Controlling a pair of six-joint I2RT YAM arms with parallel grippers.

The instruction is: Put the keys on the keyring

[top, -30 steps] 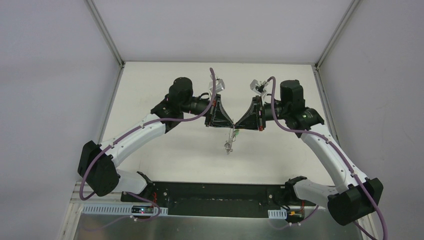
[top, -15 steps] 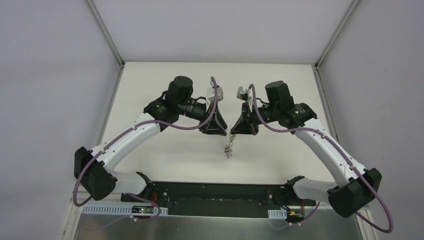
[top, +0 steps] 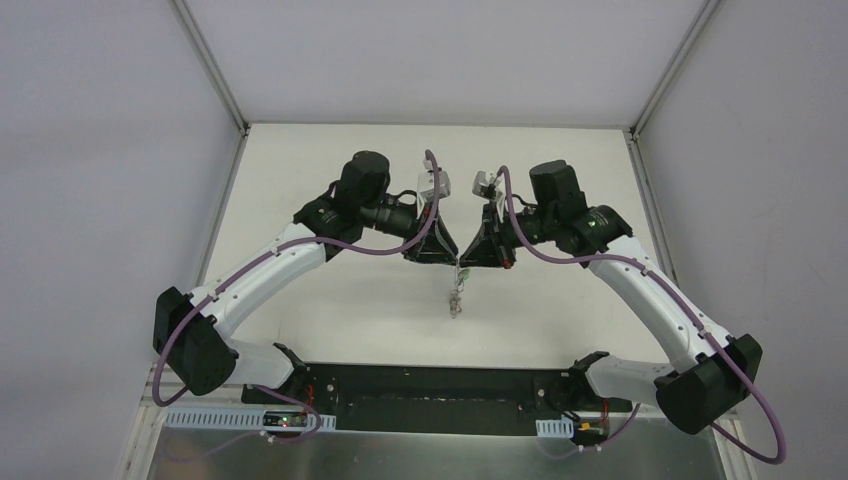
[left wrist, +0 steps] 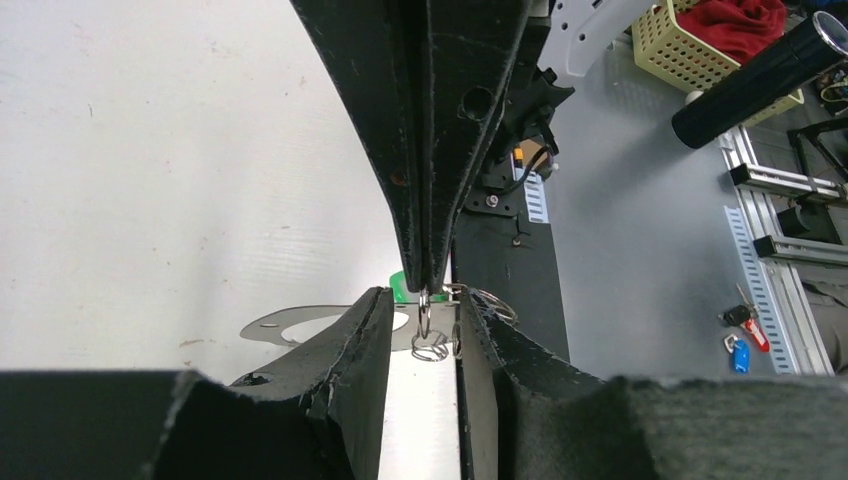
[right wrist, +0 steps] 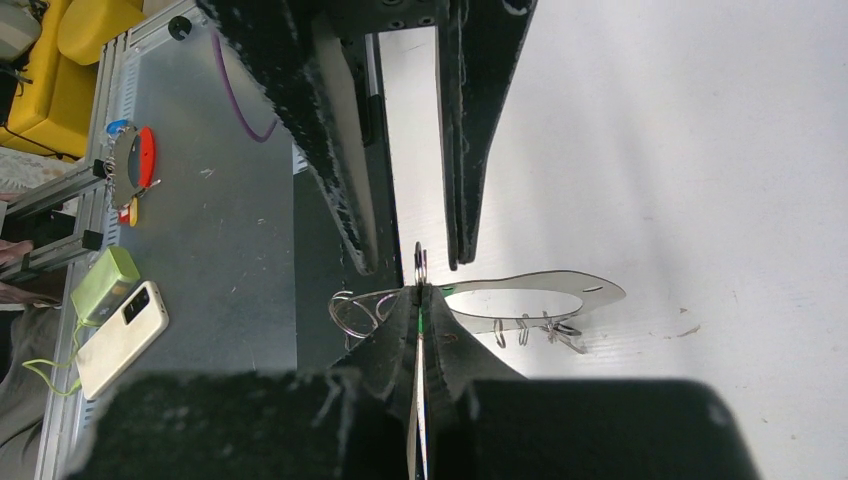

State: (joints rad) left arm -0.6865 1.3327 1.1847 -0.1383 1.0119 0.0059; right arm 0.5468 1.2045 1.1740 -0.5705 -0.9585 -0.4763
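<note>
The two arms met tip to tip above the middle of the white table point(top: 372, 312), with the work held in the air between them. The right gripper point(right wrist: 418, 298) was shut tight. A sliver of green showed between its pads, so it appeared to be pinching the green-headed key point(left wrist: 401, 289), and a small split ring point(right wrist: 420, 262) stuck out just past its tips. The left gripper point(left wrist: 422, 305) stood partly open, its jaws straddling the right one's tips and that small ring, with table showing in the gap. It appeared to grip nothing.

The keyring point(right wrist: 355, 312) hung as loose wire loops just on the near side of the pinch. In the overhead view it trailed down from the fingertips, clear of the table.

Both pieces were up and together at one point, so the threading stage looked well under way. Whether the key already sat on the wire could not be told, because the fingers hid the junction. What seemed left was confirming or finishing the threading, then letting go.
</note>
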